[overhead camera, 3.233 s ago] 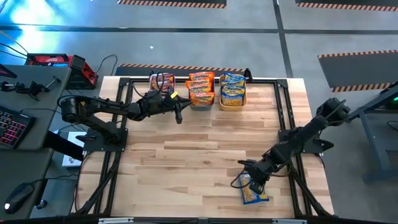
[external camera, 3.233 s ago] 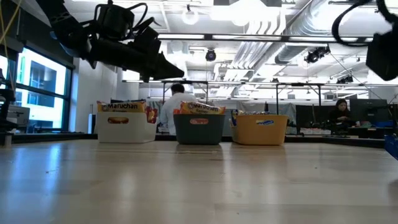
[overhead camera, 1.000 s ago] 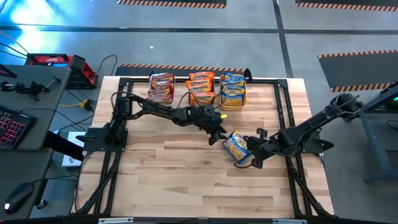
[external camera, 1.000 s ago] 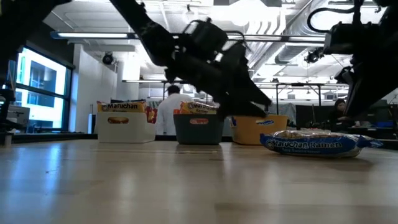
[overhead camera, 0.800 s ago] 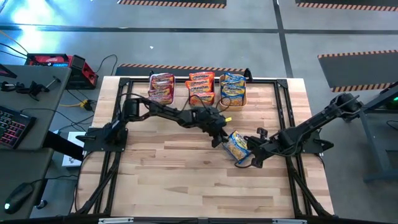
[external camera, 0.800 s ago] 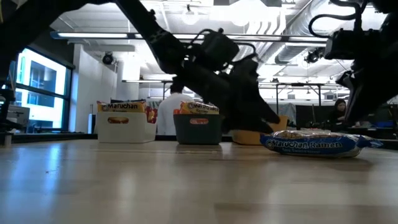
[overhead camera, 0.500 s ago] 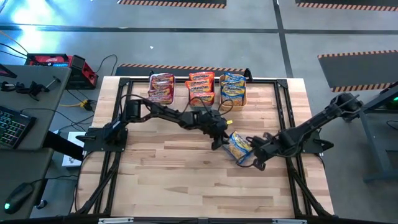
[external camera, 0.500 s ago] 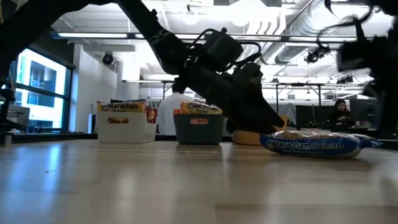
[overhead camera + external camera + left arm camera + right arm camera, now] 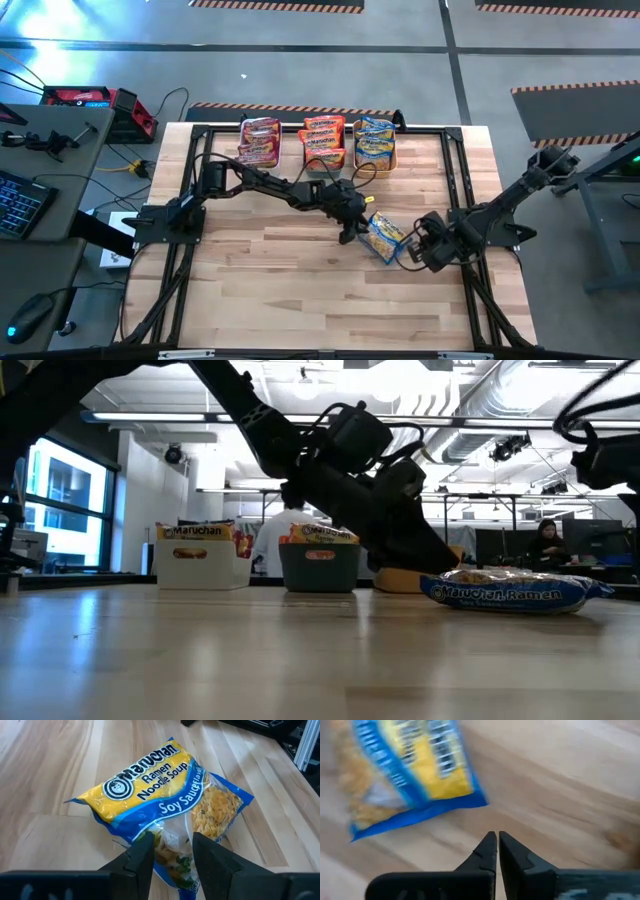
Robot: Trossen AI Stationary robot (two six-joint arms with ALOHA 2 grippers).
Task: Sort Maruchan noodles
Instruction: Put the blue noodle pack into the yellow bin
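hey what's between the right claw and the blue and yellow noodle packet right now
Only bare wooden table: in the right wrist view, the shut right claw sits just clear of the blue-and-yellow packet.

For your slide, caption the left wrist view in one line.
Left gripper closing on one end of a blue-and-yellow soy sauce ramen packet lying on the wooden table.

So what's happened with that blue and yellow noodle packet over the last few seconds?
The right gripper dragged the blue-and-yellow packet from the table's near edge to mid-table, let go and backed off, shut. The left gripper swung over from the bins and now closes around the packet's end. The sorted packets in the bins stayed put.
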